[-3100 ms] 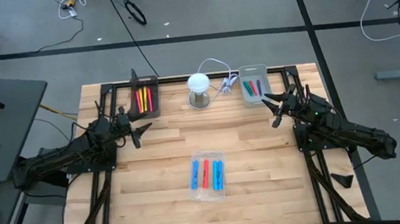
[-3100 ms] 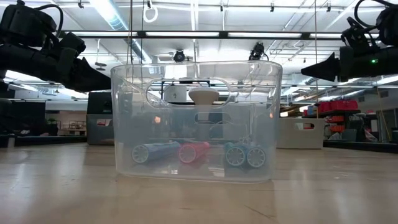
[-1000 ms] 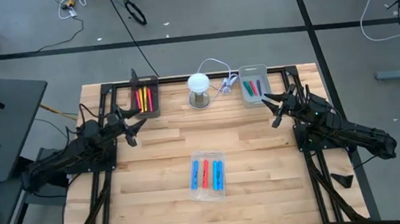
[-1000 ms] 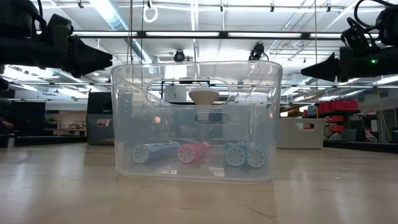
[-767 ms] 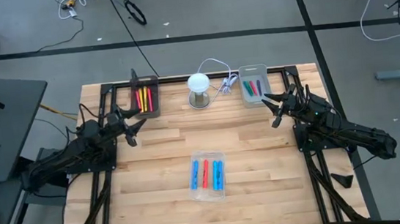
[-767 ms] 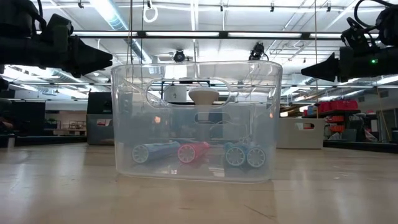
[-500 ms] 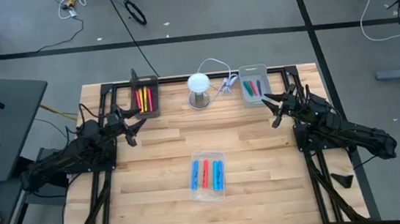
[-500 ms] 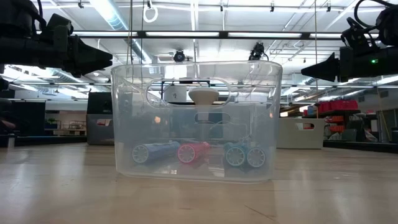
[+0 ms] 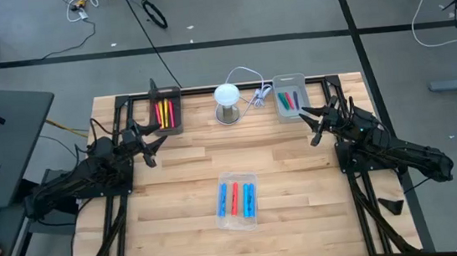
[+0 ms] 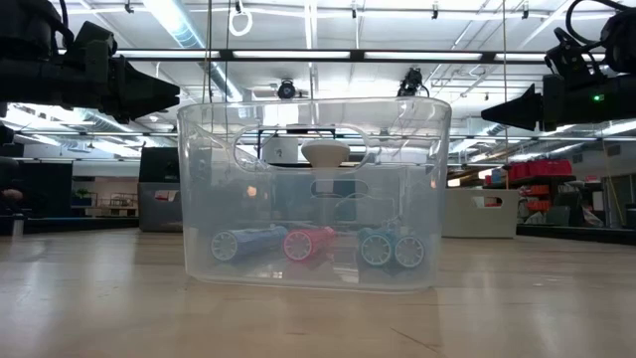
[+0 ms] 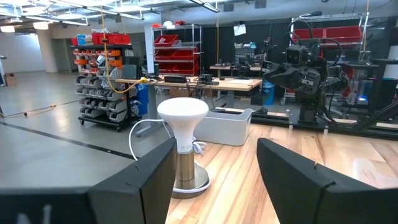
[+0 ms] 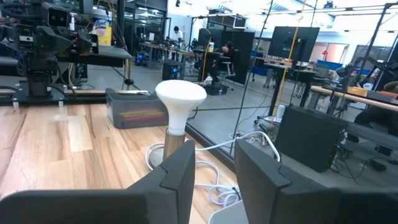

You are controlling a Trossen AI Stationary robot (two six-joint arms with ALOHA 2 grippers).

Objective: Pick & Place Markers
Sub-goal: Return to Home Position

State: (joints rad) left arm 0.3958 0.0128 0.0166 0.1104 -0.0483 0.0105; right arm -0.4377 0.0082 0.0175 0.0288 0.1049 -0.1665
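Note:
Blue and red markers [image 9: 235,199] lie flat in a clear tray [image 9: 256,218] on the near middle of the table; the low view shows their ends [image 10: 303,244] through the tray wall. More markers lie in a black tray [image 9: 165,113] at the far left and in a grey tray [image 9: 290,98] at the far right. My left gripper [image 9: 148,145] hovers open near the black tray, its fingers [image 11: 149,174] well apart. My right gripper [image 9: 314,125] hovers open near the grey tray, with a narrower gap [image 12: 214,149]. Neither holds anything.
A small lamp with a white dome [image 9: 227,102] and its white cord [image 9: 253,99] stands at the far middle between the two far trays. Black frame rails [image 9: 118,206] run along the table's left and right sides. Bare wood lies around the clear tray.

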